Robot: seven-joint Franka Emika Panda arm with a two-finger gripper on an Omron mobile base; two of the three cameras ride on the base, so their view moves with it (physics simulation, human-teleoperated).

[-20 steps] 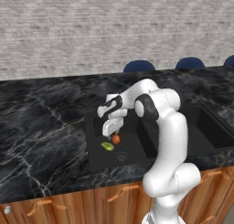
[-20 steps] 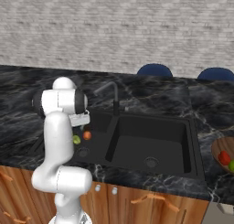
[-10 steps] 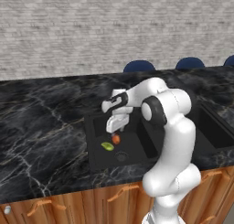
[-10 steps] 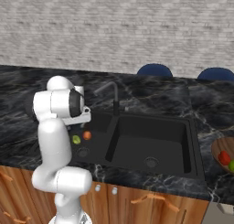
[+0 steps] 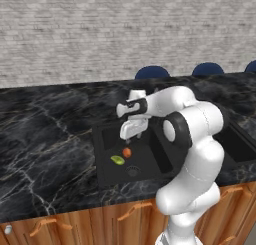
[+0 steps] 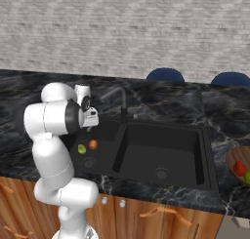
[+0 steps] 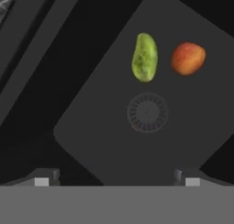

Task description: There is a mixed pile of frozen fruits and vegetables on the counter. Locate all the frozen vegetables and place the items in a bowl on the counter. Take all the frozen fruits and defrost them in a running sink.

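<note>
Here a white robot arm reaches over a matte black double-basin sink [image 5: 165,161] set into a black marble worktop [image 5: 45,139] with pale veins. Its pincer [image 5: 131,134] hangs above the left basin, jaws spread wide and holding nothing. On the floor of that basin lie two fruit pieces side by side, close but not touching: a yellow-green oblong [image 5: 117,160] and a red-orange ball [image 5: 127,152]. Both sit just beside the round drain [image 7: 147,112]. A slim dark faucet [image 6: 117,100] rises behind the sink. On the worktop, just right of the sink, a wooden bowl [image 6: 233,160] holds a red chunk [image 6: 239,168] and a green ball [image 6: 247,176]. Blue chair backs [image 6: 165,74] show beyond the worktop, before a grey brick wall [image 5: 125,34].
</note>
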